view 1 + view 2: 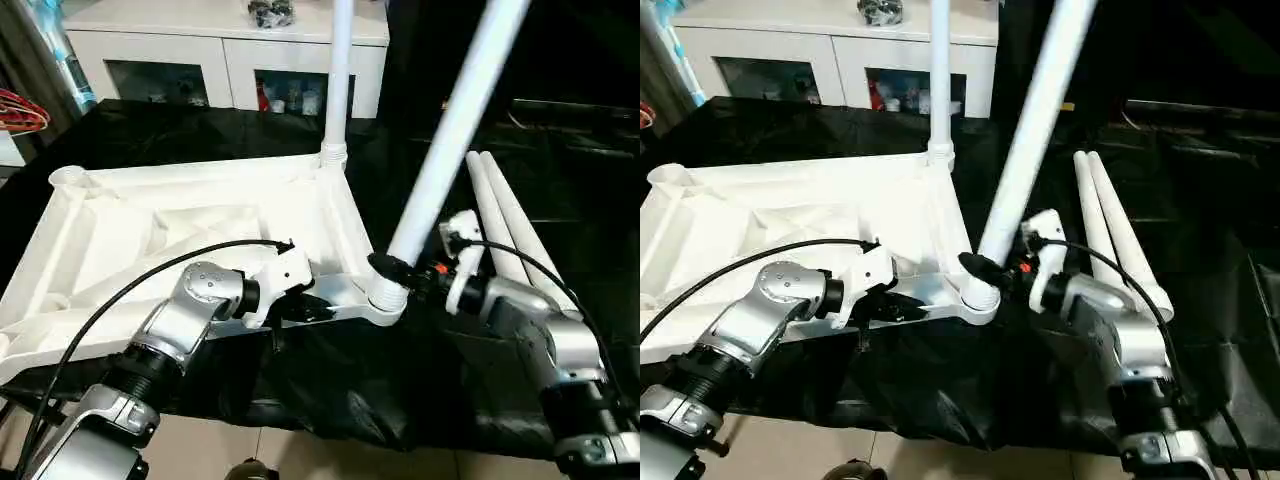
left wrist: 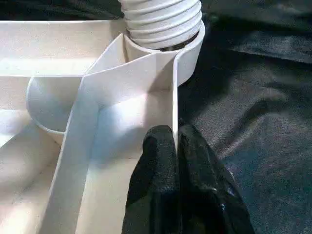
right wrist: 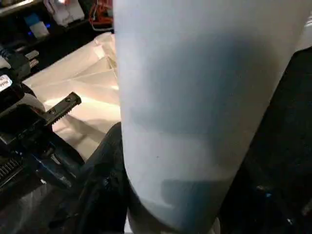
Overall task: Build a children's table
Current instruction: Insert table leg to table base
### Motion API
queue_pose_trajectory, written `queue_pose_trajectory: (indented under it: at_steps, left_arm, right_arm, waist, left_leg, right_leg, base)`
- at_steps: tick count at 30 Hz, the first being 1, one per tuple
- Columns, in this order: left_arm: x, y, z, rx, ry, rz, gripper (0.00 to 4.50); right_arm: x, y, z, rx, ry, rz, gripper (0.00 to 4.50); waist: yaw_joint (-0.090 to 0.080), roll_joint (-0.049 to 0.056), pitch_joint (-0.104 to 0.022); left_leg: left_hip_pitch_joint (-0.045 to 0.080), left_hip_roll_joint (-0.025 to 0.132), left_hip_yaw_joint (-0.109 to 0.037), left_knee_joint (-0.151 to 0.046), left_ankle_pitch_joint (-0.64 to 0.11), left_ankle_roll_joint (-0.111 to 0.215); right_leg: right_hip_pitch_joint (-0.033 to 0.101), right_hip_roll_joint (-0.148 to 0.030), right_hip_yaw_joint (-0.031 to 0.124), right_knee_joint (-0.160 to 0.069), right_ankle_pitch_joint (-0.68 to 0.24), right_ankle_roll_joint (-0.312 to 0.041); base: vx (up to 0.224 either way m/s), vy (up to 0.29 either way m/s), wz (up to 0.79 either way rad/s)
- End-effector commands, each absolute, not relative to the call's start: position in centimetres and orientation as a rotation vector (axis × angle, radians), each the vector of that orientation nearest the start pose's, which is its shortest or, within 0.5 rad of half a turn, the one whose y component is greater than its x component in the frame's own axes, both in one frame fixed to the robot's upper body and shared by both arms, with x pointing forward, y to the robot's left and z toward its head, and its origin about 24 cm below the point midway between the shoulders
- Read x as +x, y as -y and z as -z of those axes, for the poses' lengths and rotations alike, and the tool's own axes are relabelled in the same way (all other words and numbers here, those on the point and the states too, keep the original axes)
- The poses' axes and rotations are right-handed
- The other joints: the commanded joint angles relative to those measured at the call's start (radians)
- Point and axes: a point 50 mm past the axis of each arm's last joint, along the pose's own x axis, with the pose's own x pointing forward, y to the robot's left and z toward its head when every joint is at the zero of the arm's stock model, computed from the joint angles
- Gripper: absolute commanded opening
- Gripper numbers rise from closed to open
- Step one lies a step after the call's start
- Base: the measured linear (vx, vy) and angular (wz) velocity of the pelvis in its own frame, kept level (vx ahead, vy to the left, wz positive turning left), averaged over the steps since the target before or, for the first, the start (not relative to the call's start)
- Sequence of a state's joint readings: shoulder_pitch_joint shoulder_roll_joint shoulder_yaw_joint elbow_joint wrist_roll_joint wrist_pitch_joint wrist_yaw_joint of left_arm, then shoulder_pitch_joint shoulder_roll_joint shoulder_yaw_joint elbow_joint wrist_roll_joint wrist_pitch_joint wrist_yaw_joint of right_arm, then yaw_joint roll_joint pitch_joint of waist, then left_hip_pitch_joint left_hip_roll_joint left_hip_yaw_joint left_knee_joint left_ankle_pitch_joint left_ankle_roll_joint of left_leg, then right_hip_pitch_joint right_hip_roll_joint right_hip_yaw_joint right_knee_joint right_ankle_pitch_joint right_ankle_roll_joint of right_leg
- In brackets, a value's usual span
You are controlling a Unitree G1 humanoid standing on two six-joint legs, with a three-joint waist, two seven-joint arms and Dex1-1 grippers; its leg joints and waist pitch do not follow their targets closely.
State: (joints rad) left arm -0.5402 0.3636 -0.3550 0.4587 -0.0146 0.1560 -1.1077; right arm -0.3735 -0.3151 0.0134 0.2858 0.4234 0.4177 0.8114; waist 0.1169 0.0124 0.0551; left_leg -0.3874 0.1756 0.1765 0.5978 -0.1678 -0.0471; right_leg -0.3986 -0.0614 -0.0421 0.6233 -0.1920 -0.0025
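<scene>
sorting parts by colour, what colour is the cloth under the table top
Black, seen best in the left eye view: the cloth.

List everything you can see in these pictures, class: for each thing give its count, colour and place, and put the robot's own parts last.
Table top: one, white, upside down on the black cloth.
Upright leg: one, white, standing in the far corner socket.
Tilted leg: one, white, threaded end at the near corner socket, leaning right.
Loose legs: two, white, lying side by side on the cloth right of the top.
Black cloth: one, black, covering the work surface.
Cabinet: one, white, glass doors, behind the work.
Left end effector: one, black fingers, shut on the table top's rim.
Right end effector: one, black fingers, shut on the tilted leg near its base.
</scene>
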Motion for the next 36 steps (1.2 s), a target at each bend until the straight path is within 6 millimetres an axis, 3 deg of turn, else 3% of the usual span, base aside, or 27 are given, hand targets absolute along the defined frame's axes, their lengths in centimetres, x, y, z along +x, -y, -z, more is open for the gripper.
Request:
queue_pose_trajectory:
  at_steps: [1, 15, 24, 30, 36]
  left_arm:
    - [30.6, -11.5, -5.1, 0.367, -0.382, 1.312, 0.0]
    - [30.7, -11.7, -4.6, 0.421, -0.4, 1.299, 0.0]
    - [30.7, -11.8, -4.5, 0.451, -0.407, 1.309, 0.0]
    - [30.6, -11.8, -4.4, 0.499, -0.411, 1.327, 0.0]
    - [30.6, -11.7, -4.5, 0.511, -0.405, 1.336, 0.0]
  right_arm:
    - [29.4, 16.9, -3.7, 0.236, -0.378, -0.793, 1.9]
    - [27.5, 17.3, -3.6, 0.217, -0.252, -0.791, 1.9]
    - [27.3, 16.0, -2.9, -0.026, -0.346, -0.893, 1.9]
    - [27.9, 15.3, -3.0, -0.089, -0.387, -0.961, 1.9]
    - [28.1, 15.3, -2.4, -0.125, -0.442, -1.023, 1.9]
  waist:
    - [0.001, -0.012, -0.066]
    - [0.004, -0.012, -0.062]
    - [0.005, -0.01, -0.059]
    - [-0.008, -0.011, -0.057]
    - [-0.009, -0.015, -0.059]
  left_leg:
    - [0.022, 0.053, -0.017, -0.073, -0.219, 0.014]
    - [0.025, 0.056, -0.02, -0.08, -0.271, 0.008]
    - [0.023, 0.054, -0.022, -0.082, -0.282, 0.0]
    - [0.03, 0.055, -0.028, -0.087, -0.36, -0.017]
    - [0.028, 0.057, -0.025, -0.087, -0.344, -0.012]
  right_leg:
    - [0.038, -0.088, 0.042, -0.084, -0.259, -0.194]
    - [0.032, -0.09, 0.044, -0.095, -0.334, -0.17]
    - [0.033, -0.089, 0.044, -0.097, -0.362, -0.158]
    - [0.027, -0.091, 0.044, -0.106, -0.434, -0.146]
    - [0.03, -0.089, 0.046, -0.098, -0.343, -0.173]
  base:
    - [0.0, 0.0, 0.0]
    - [0.0, 0.0, 0.0]
    - [0.0, 0.0, 0.0]
    - [0.0, 0.0, 0.0]
    - [0.0, 0.0, 0.0]
